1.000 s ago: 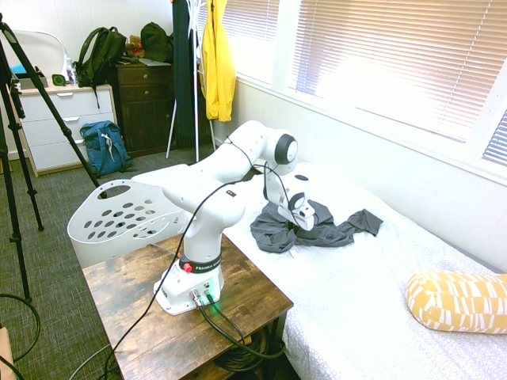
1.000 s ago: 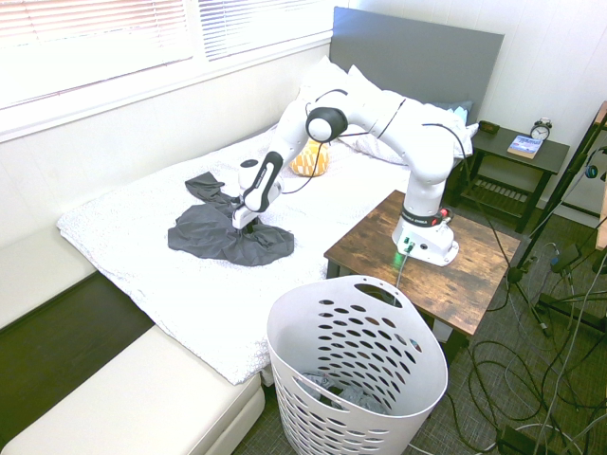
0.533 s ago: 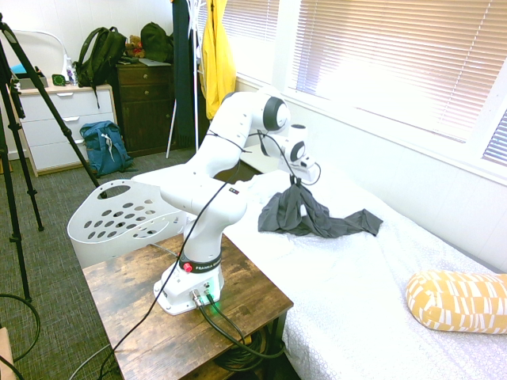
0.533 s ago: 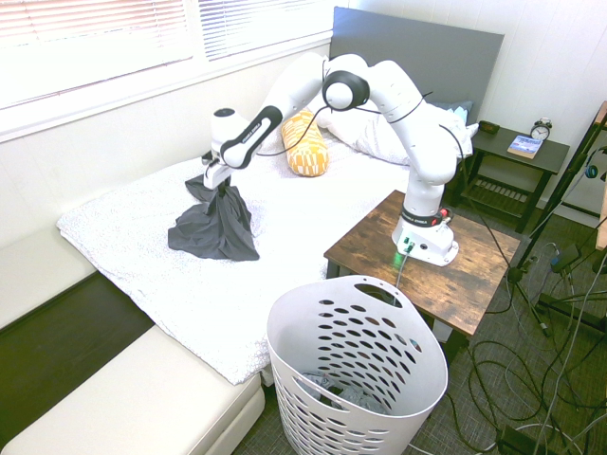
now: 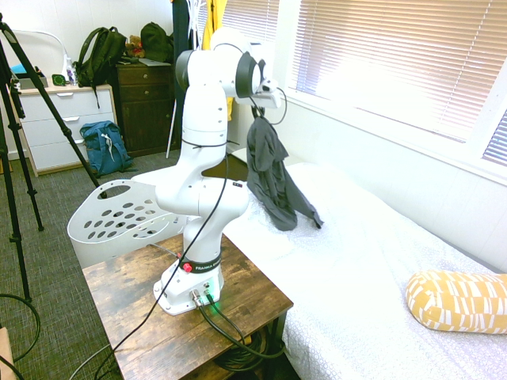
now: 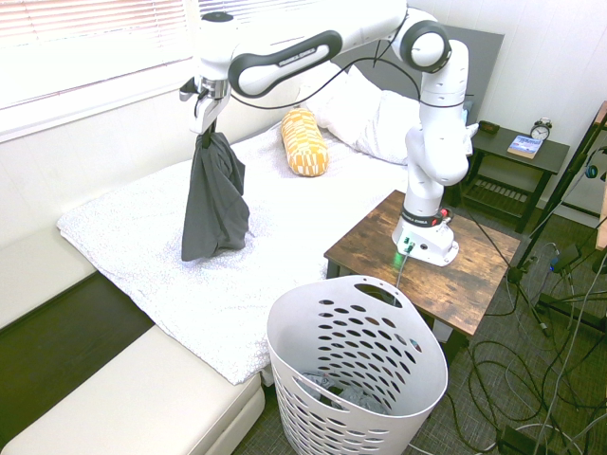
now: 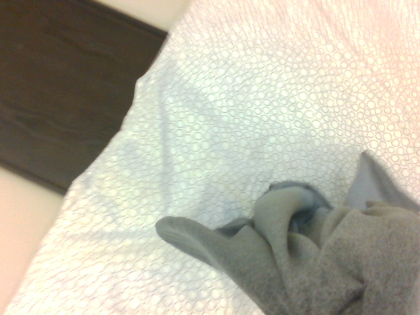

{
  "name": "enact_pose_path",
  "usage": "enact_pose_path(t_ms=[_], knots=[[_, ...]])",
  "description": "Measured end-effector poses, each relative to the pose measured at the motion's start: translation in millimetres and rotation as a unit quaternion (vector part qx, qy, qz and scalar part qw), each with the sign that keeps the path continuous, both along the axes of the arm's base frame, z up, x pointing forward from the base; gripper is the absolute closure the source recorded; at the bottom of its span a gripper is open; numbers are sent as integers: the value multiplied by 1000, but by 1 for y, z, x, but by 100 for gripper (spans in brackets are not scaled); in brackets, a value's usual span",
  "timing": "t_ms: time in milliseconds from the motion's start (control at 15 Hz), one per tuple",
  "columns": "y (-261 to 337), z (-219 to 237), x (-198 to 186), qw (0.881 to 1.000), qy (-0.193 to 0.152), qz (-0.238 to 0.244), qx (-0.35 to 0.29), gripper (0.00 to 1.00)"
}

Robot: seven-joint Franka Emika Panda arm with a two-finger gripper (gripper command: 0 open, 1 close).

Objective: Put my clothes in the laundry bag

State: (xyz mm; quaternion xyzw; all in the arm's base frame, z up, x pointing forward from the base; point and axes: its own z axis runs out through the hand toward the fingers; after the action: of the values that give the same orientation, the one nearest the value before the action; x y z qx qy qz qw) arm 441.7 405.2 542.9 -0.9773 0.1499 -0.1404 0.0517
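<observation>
Clamped on the grey clothes (image 6: 214, 199), the hand (image 6: 203, 121) sits upper left of the second exterior frame. Fabric dangles above the bed (image 6: 285, 237); the laundry bag (image 6: 356, 379) stands lower centre.

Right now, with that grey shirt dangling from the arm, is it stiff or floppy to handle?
Likely floppy: the grey shirt hangs in loose folds from the end effector. Probably light, since one pinched bunch carries it all. It may sway or drag; its lowest end looks close to the bed.
</observation>
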Motion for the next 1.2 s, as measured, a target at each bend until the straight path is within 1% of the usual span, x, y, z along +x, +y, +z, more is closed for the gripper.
enact_pose_path(t_ms=[133,200,333,400,467,533,600,667,733,933,1067,1133,1200], knots=[[28,57,-94,1000,-3,30,-2,100],[38,83,-156,999,-8,45,-6,100],[45,119,-277,997,-17,70,-15,100],[40,131,-346,996,-18,86,-16,100],[34,137,-405,995,-22,100,-17,100],[30,136,-455,993,-29,116,-17,100],[30,120,-497,991,-32,131,-25,100],[33,96,-520,989,-25,139,-36,100],[41,66,-530,988,-10,144,-47,100],[61,-48,-529,984,43,150,-83,100],[63,-112,-533,981,68,153,-100,100],[62,-131,-537,979,76,155,-106,0],[62,-143,-541,977,83,160,-111,0]])
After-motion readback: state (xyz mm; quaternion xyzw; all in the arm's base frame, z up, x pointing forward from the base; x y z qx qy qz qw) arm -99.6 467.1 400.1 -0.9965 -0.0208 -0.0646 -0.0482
